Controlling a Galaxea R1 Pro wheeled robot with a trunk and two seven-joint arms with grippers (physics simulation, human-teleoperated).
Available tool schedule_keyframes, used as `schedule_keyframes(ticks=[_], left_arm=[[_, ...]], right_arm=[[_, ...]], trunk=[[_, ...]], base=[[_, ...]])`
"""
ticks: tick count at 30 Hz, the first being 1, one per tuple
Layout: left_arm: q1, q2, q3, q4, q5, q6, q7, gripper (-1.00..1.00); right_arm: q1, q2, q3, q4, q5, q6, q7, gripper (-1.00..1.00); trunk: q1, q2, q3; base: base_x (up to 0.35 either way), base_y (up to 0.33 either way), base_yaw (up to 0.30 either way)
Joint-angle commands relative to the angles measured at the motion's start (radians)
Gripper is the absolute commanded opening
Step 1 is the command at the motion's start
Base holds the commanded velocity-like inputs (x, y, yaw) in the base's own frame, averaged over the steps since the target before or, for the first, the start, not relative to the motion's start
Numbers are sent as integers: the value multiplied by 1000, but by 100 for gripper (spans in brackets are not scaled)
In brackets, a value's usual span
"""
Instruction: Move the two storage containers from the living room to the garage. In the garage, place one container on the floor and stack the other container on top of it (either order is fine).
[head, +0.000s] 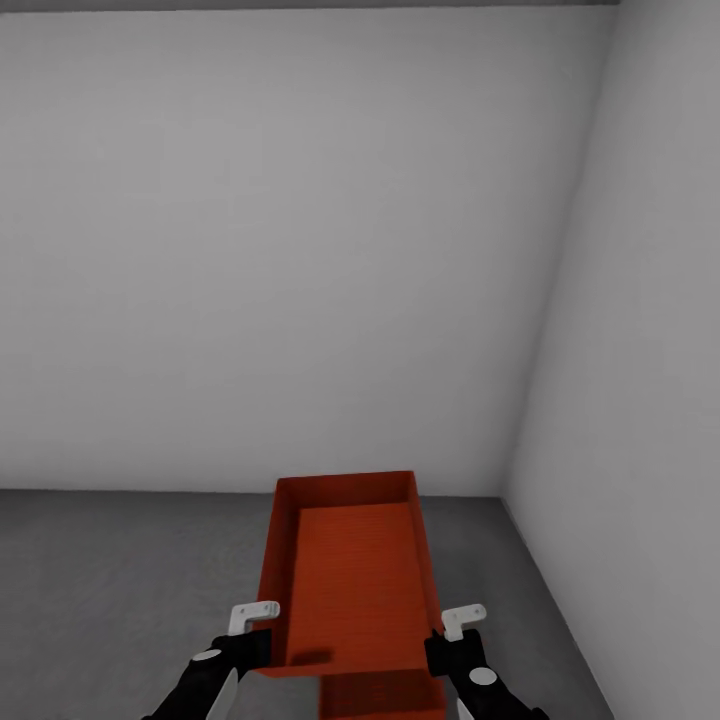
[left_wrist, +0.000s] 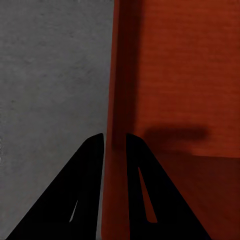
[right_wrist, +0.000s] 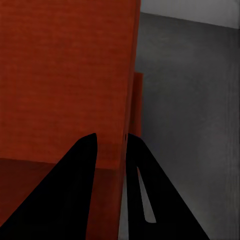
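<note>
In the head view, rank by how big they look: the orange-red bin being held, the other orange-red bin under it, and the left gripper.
1. Held orange-red bin, largest.
2. Lower orange-red bin and left gripper: similar, unranked; the bin is mostly hidden.

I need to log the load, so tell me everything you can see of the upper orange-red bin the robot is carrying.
The upper orange-red rectangular bin is lidless, with thin low walls, a finely ribbed floor and nothing inside. It is held above the dark grey concrete floor, long axis pointing toward the pale wall. The left gripper and right gripper each pinch a side wall. A second matching bin shows beneath its near end.
</note>
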Motion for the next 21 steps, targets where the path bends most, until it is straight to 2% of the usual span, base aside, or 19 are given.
schedule_keyframes(ticks=[1, 5, 14, 21], left_arm=[[0, -2, 9, -4, -17, -74, 28, -100], [0, -2, 9, -4, -17, -74, 29, -100], [0, -2, 9, -4, -17, -76, 28, -100], [0, -2, 9, -4, -17, -77, 27, -100]], right_arm=[[0, 25, 13, 3, -6, -2, 85, -100], [0, 25, 13, 3, -6, -2, 86, -100], [0, 25, 12, 3, -6, -2, 86, -100], [0, 25, 13, 3, -6, 0, 86, -100]], trunk=[[1, -1, 0], [1, -1, 0], [1, -1, 0], [1, -1, 0]], base=[[315, -172, 276], [316, -178, 176], [251, -169, 15], [14, -9, -238]])
